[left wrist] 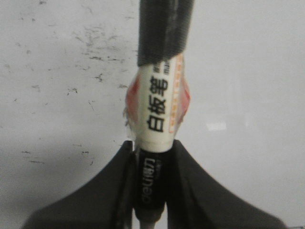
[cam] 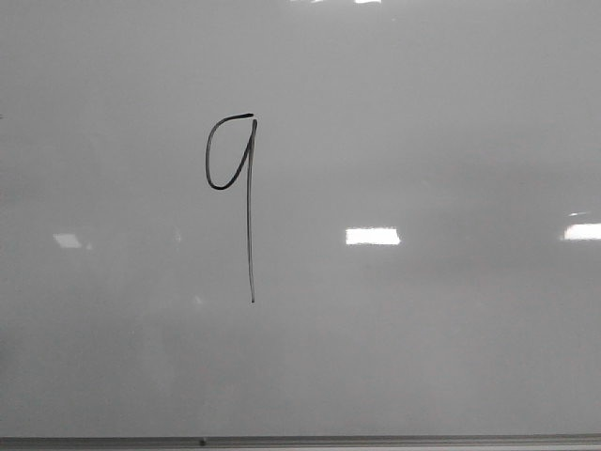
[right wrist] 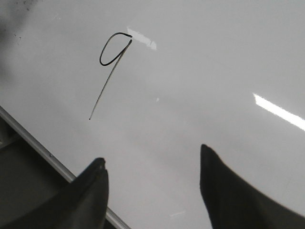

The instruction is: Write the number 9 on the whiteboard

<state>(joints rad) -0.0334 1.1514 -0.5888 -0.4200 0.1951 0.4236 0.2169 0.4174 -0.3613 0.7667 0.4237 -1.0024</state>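
Observation:
A black hand-drawn number 9 point(cam: 239, 188) stands on the glossy whiteboard point(cam: 432, 122), left of centre, with a small loop and a long straight tail. It also shows in the right wrist view point(right wrist: 109, 62). My left gripper point(left wrist: 152, 148) is shut on a whiteboard marker point(left wrist: 159, 105) with a white printed barrel and a black cap end, held over a pale speckled surface point(left wrist: 57, 95). My right gripper point(right wrist: 152, 160) is open and empty above the whiteboard point(right wrist: 200, 71), near its edge. Neither gripper shows in the front view.
A thin grey metal edge strip point(cam: 300, 440) runs along the board's near side; it also shows in the right wrist view point(right wrist: 43, 150). Bright rectangular light reflections point(cam: 372, 236) lie on the board right of the figure.

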